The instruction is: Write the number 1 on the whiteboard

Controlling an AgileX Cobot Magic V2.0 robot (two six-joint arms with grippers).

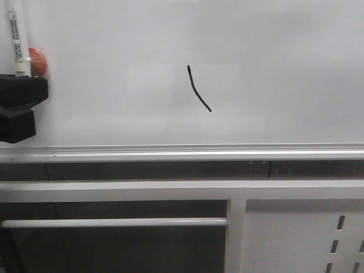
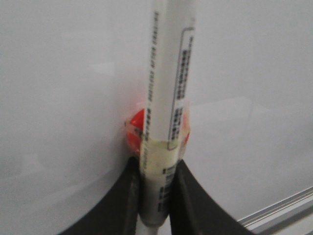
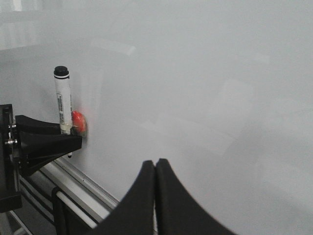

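The whiteboard [image 1: 273,68] fills the upper front view, with its silver rail [image 1: 182,152] below. The number 1 [image 1: 199,89] is a short curved black stroke near the board's middle. My left gripper [image 1: 25,91] is at the far left of the board, shut on a white marker [image 1: 17,40] that stands upright with an orange-red part [image 1: 37,60] beside it. In the left wrist view the fingers [image 2: 188,196] clamp the marker [image 2: 166,98]. My right gripper [image 3: 155,164] is shut and empty, out of the front view; its camera sees the left gripper [image 3: 44,142] and marker [image 3: 62,100].
Below the rail is a white metal frame [image 1: 170,190] with a horizontal bar [image 1: 114,223] and a perforated panel [image 1: 307,239] at lower right. The board's rail also shows in the right wrist view [image 3: 83,181].
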